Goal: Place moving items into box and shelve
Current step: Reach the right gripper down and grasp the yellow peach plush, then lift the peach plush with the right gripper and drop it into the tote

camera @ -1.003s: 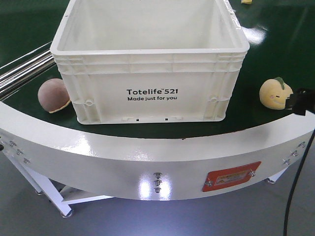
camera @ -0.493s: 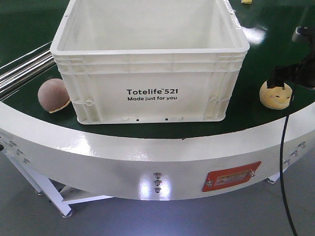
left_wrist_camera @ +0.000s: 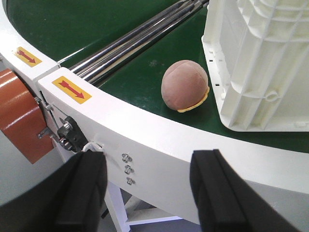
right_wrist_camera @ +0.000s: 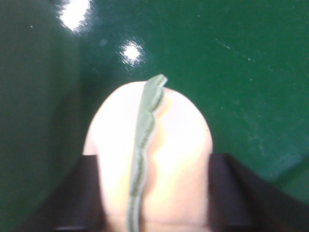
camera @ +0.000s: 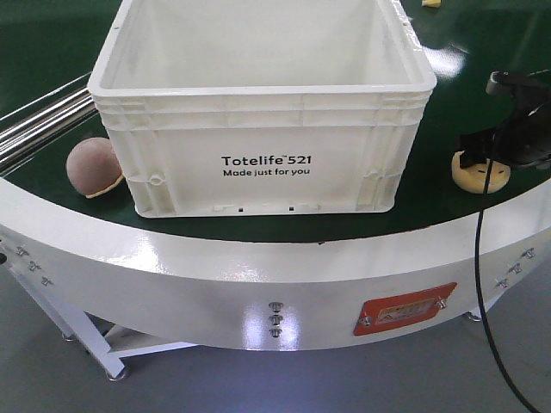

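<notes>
Evidently the pick-up step was in hand. The right gripper (camera: 504,146) stood low over the peach-shaped toy (right_wrist_camera: 154,145) on the green belt (camera: 430,202), to the right of the white crate (camera: 258,112) and apart from it. The wrist view showed a finger on each flank of the toy, but I could not tell whether they were pressing it. The left gripper (left_wrist_camera: 147,193) hung spread and empty outside the conveyor's white rim (left_wrist_camera: 193,145).

Next move, in my judgement: a firm bite, a lift, a carry leftward over the crate's rim, release inside.

Count: one crate; two soft toys, the peach and a brown ball toy (left_wrist_camera: 185,85) just beside the crate's left wall; one yellowish scrap at the far edge, unidentifiable. No shelf seen.
</notes>
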Controlling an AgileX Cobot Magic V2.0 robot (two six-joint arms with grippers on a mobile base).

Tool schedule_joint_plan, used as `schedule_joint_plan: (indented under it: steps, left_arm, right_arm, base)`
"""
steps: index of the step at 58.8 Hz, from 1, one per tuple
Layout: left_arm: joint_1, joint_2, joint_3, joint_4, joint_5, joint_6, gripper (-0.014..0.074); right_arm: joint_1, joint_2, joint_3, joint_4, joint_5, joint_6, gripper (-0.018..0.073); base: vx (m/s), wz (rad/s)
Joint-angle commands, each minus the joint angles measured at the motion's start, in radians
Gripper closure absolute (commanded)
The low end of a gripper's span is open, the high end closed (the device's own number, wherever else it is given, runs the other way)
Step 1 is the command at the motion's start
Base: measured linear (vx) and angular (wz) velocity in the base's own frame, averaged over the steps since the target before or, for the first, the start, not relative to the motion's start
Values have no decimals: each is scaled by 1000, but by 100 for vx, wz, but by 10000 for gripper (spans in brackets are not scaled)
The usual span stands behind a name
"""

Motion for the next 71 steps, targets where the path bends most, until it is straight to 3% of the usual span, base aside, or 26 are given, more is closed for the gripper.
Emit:
schedule_joint_plan:
  steps: [1,16,27,41,45,46,57,64,71]
  left_arm:
    - [-4,10,-30,1,-73,-9,92]
    - [-4,10,-30,1,-75,-9,92]
    - [-4,10,-30,1,-87,-9,92]
    - [-4,10,-30,1,-97,-9,92]
    - [-4,10,-30,0,-100,-9,92]
    - [-4,10,-30,0,-100,-9,92]
    - [-4,10,-31,0,-100,-9,82]
    - [-4,10,-36,0,-107,-9,5]
    - [-4,36,-36,0,-104,-16,-61]
  right_arm:
    - [-3,-84,-61,-7,-6,-6,251]
    - [75,-242,-278,17,70,-15,274]
    - [244,-283,-382,22,23,-22,274]
    - [461,-228,-385,34,-112,-22,265]
    - [501,-203,-384,30,-127,-22,219]
    - [525,-177,-384,30,-128,-33,125]
    - [527,-170,-386,10,-114,-39,-139]
    - [527,-231,-386,-46,-77,2,-161]
    - [527,-330,-379,-182,20,189,-139]
  base:
    - [0,0]
    - [0,0]
    - [0,0]
    - [0,0]
    - [0,0]
    - [0,0]
    - [0,0]
    - [0,0]
    - [0,0]
